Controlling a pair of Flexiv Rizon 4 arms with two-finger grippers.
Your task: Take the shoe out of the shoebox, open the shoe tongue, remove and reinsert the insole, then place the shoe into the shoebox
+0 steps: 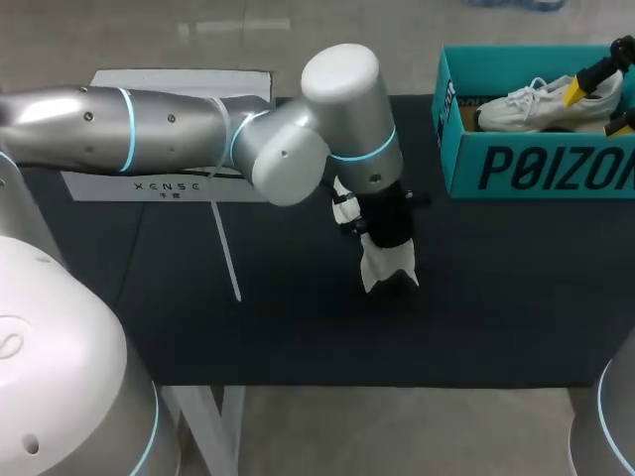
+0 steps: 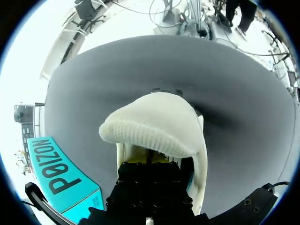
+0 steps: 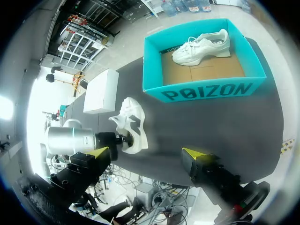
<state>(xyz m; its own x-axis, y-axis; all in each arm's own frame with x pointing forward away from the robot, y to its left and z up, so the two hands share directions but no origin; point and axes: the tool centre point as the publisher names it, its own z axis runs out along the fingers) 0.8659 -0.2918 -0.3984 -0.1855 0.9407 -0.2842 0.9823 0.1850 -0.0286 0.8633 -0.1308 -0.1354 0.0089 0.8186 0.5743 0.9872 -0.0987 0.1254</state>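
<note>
White shoe [image 1: 387,266] noted tipped at mid-surface, against left jaws; grip hidden, cannot be told. Right jaws spread wide, empty, over shoebox [image 1: 536,164]. Risk: shoe could be dropped if only loosely pinched.

Robotics lab: robot arm [image 1: 149,124] over black worktable [image 1: 298,337]

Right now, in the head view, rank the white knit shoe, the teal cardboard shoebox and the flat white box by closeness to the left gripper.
1. white knit shoe, held in the left gripper, mid-table.
2. teal cardboard shoebox, to its right.
3. flat white box, far left, partly under the left arm.
</note>
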